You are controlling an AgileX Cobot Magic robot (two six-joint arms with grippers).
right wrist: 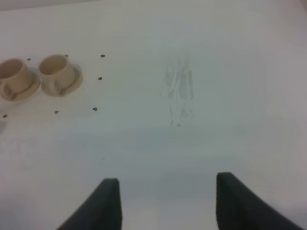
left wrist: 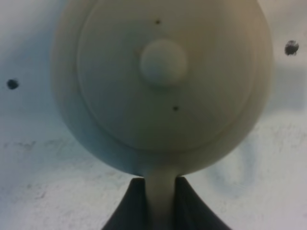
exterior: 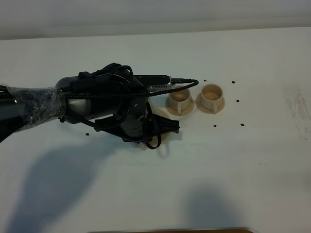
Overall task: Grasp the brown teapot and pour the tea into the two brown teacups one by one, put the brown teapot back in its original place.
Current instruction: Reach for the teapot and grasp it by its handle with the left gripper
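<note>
Matt teapot point(left wrist: 163, 91), smooth scuffed table point(exterior: 218, 184)

the left claw point(left wrist: 159, 182) grips the handle of the brown teapot point(left wrist: 120, 100), knobbed lid facing the camera.

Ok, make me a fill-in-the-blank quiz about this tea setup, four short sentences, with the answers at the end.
1. The left claw is shut on the brown teapot by its ____.
2. The high view shows ____ teacups, both upright.
3. The right claw is ____, with nothing between its fingers.
4. The round knob sits in the middle of the teapot's ____.

Missing words: handle; two; open; lid.
</note>
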